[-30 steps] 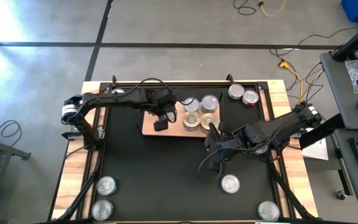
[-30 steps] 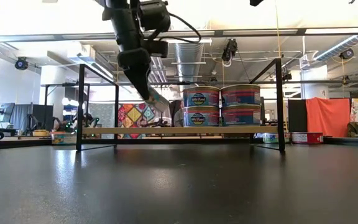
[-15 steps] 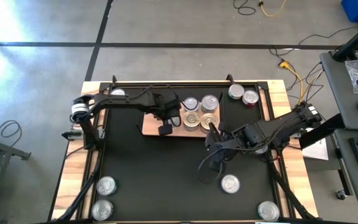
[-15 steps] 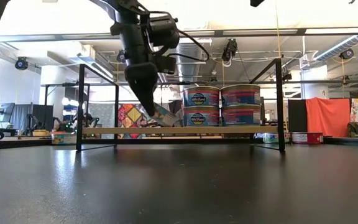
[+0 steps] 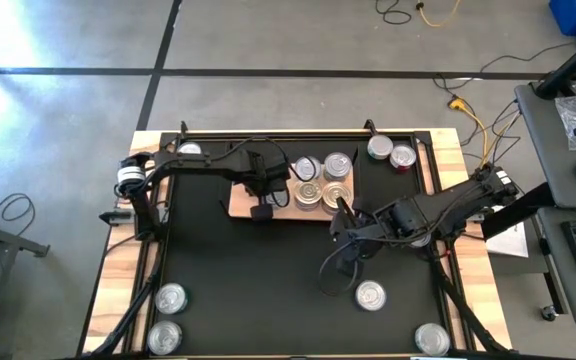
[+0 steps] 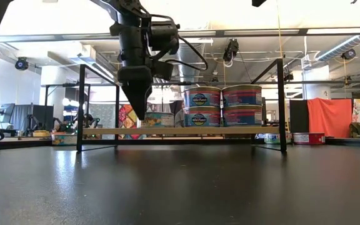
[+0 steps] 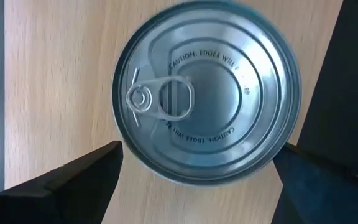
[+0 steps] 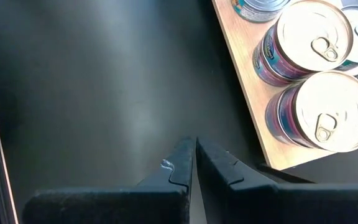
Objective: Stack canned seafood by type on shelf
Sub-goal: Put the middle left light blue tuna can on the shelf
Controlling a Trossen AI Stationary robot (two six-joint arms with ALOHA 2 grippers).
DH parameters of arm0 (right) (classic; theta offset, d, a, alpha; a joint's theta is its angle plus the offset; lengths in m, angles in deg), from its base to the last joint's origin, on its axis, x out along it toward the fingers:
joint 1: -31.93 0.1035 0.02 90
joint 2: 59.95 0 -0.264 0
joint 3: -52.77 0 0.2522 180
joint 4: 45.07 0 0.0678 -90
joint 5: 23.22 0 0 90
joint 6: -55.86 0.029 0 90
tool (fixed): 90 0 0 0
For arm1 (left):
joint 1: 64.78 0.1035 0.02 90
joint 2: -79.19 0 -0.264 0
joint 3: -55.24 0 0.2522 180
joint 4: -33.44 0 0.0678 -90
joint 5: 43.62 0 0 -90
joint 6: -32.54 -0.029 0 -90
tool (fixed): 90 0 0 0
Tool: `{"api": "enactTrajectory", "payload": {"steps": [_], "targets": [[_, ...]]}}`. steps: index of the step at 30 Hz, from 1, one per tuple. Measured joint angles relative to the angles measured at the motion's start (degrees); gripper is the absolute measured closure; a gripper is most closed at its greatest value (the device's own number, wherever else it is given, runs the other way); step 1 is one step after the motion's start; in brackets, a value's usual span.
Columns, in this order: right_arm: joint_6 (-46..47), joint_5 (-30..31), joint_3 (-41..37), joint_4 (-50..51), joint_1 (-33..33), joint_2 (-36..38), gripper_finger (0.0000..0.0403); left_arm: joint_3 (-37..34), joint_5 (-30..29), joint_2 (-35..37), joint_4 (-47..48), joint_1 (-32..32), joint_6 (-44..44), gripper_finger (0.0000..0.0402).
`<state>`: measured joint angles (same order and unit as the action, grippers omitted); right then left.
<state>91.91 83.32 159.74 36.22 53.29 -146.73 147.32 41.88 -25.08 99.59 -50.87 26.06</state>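
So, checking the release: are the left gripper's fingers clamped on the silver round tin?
No: in the left wrist view the silver round tin rests on the light-wood shelf, fingers spread clear.

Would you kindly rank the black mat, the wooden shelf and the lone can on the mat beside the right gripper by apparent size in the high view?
1. black mat, by far the largest.
2. wooden shelf, several cans wide.
3. lone can, the smallest.

1. The left arm reaches from the worktop's left edge toward the far middle; its gripper (image 5: 264, 203) points straight down, fingers (image 7: 73, 180) spread wide.
2. The right arm reaches in from the right edge; its gripper (image 8: 194, 163) sits near the worktop's centre, fingers pressed together.
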Motion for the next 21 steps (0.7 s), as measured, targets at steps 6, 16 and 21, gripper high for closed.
{"api": "enactTrajectory", "payload": {"steps": [6,16,21], "targets": [[0.00,0.00,0.00,-0.02,0.00,0.00,0.0390,1.20,-2.51,0.02,2.89,0.00,-0.02,0.0003],[-0.01,0.02,0.00,-0.02,0.00,0.00,0.0390,0.73,-7.09,0.07,4.18,0.35,3.03,0.0012],[-0.02,0.02,0.00,-0.04,0.00,0.00,0.0390,0.67,-10.00,0.07,2.81,0.24,4.43,0.0015]]}}
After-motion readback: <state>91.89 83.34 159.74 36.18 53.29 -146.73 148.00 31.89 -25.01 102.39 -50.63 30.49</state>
